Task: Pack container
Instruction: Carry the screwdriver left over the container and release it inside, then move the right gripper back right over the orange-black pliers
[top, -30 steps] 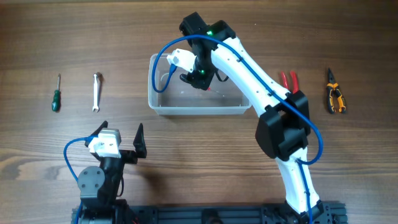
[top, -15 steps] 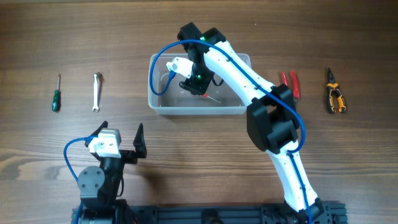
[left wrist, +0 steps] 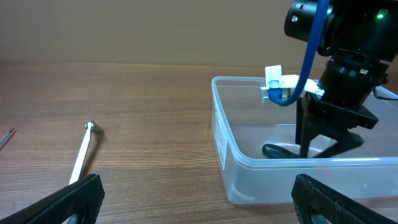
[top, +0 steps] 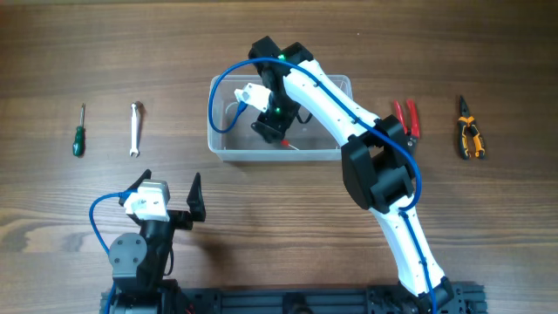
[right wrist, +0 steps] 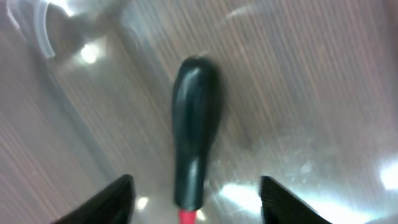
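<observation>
**Jaws Wide Over Tool in Tub**

Caught the right gripper [top: 272, 129] down inside the container [top: 244, 155], fingers spread wide and closed on nothing. Saw a black-handled tool [right wrist: 194, 124] with a red collar lying flat on the container's floor, between those fingers and clear of both in the wrist view. Found the container itself resting upright on the wooden table [top: 349, 244], its clear walls and thick rim plain to see. Spotted the left gripper [top: 170, 187] well apart from the container, off its near-left corner, likewise gaping wide and empty. Left of the container, noted a wrench [top: 135, 129] and, farther out, a green screwdriver [top: 78, 131]. Right of it, noted red pliers [top: 406, 118] close by and yellow-black pliers [top: 471, 129] beyond.
</observation>
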`<move>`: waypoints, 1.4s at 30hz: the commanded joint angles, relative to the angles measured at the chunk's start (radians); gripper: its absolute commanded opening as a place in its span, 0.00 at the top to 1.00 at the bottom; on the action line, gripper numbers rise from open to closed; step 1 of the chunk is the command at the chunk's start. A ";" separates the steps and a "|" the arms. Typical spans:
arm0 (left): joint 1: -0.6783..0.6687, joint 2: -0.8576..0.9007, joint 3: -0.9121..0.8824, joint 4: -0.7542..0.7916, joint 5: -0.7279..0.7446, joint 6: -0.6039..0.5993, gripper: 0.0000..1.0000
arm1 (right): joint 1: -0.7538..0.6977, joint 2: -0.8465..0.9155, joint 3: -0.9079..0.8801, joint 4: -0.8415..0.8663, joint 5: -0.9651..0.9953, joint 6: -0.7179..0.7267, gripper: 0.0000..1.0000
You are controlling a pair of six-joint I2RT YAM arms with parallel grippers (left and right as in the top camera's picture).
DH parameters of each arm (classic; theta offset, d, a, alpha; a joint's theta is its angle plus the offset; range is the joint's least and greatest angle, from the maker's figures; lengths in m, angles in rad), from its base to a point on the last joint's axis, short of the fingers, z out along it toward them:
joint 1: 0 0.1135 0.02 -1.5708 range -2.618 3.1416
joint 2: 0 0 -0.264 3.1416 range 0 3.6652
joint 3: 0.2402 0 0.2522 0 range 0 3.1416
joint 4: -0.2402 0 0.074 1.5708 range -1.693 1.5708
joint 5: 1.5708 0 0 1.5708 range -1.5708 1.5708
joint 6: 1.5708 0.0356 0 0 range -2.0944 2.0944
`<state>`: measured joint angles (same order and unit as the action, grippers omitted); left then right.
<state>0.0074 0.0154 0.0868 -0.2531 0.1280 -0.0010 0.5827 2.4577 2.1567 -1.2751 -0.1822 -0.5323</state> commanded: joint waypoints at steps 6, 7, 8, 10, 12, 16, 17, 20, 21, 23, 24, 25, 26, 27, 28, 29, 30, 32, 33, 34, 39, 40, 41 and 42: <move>-0.006 -0.005 -0.009 0.006 0.009 0.016 0.00 | -0.056 -0.116 0.208 -0.110 0.083 0.046 0.00; -0.006 -0.005 -0.009 0.006 0.009 0.016 0.00 | -0.069 -0.144 0.226 -0.117 0.083 0.051 0.00; -0.006 -0.005 -0.009 0.006 0.009 0.016 0.00 | -0.082 -0.172 0.245 -0.126 0.092 0.070 0.00; -0.006 -0.005 -0.009 0.006 0.009 0.016 0.00 | -0.111 -0.230 0.266 -0.149 0.115 0.116 0.00; -0.006 -0.005 -0.009 0.006 0.009 0.016 0.00 | -0.147 -0.305 0.268 -0.175 0.132 0.153 0.00; -0.006 -0.005 -0.009 0.006 0.009 0.016 0.00 | -0.226 -0.441 0.268 -0.185 0.140 0.199 0.00; -0.006 -0.005 -0.009 0.006 0.009 0.016 0.00 | -0.246 -0.470 0.268 -0.197 0.142 0.208 0.00; -0.006 -0.005 -0.009 0.006 0.009 0.016 0.00 | -0.315 -0.545 0.268 -0.282 0.162 0.257 0.00; -0.006 -0.005 -0.009 0.006 0.009 0.016 0.00 | -0.336 -0.559 0.268 -0.314 0.169 0.270 0.00; -0.006 -0.005 -0.009 0.006 0.009 0.016 0.00 | -0.371 -0.584 0.262 -0.333 0.183 0.306 0.00; -0.006 -0.005 -0.009 0.006 0.009 0.016 0.00 | -0.404 -0.608 0.257 -0.333 0.192 0.321 0.00; -0.006 -0.005 -0.009 0.006 0.009 0.016 0.00 | -0.416 -0.617 0.256 -0.333 0.207 0.325 0.00; -0.006 -0.005 -0.009 0.006 0.009 0.016 0.00 | -0.434 -0.630 0.252 -0.333 0.230 0.325 0.00; -0.006 -0.005 -0.009 0.006 0.009 0.016 0.00 | -0.456 -0.652 0.235 -0.333 0.262 0.325 0.00; -0.006 -0.005 -0.009 0.006 0.009 0.016 0.00 | -0.476 -0.673 0.212 -0.333 0.282 0.326 0.00; -0.006 -0.005 -0.009 0.006 0.009 0.016 0.00 | -0.499 -0.698 0.180 -0.333 0.279 0.328 0.00; -0.006 -0.005 -0.009 0.006 0.009 0.016 0.00 | -0.525 -0.724 0.141 -0.333 0.257 0.331 0.00; -0.006 -0.005 -0.009 0.006 0.009 0.016 0.00 | -0.575 -0.774 0.051 -0.333 0.203 0.330 0.00; -0.006 -0.005 -0.009 0.006 0.009 0.016 0.00 | -0.602 -0.800 -0.008 -0.333 0.205 0.332 0.00; -0.006 -0.005 -0.009 0.006 0.009 0.016 0.00 | -0.628 -0.820 -0.062 -0.329 0.212 0.332 0.00; -0.006 -0.005 -0.009 0.006 0.009 0.016 0.00 | -0.747 -0.842 -0.251 -0.235 0.196 0.353 0.00; -0.006 -0.005 -0.009 0.006 0.009 0.016 0.00 | -0.767 -0.842 -0.293 -0.205 0.188 0.352 0.00; -0.006 -0.005 -0.009 0.006 0.009 0.017 0.00 | -0.787 -0.842 -0.339 -0.169 0.178 0.352 0.00; -0.006 -0.005 -0.009 0.006 0.009 0.016 0.00 | -0.798 -0.840 -0.377 -0.138 0.170 0.351 0.00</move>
<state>0.0074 0.0154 0.0868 -0.2527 0.1280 -0.0010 -0.1638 1.6089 1.9045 -1.4788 0.0273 -0.2012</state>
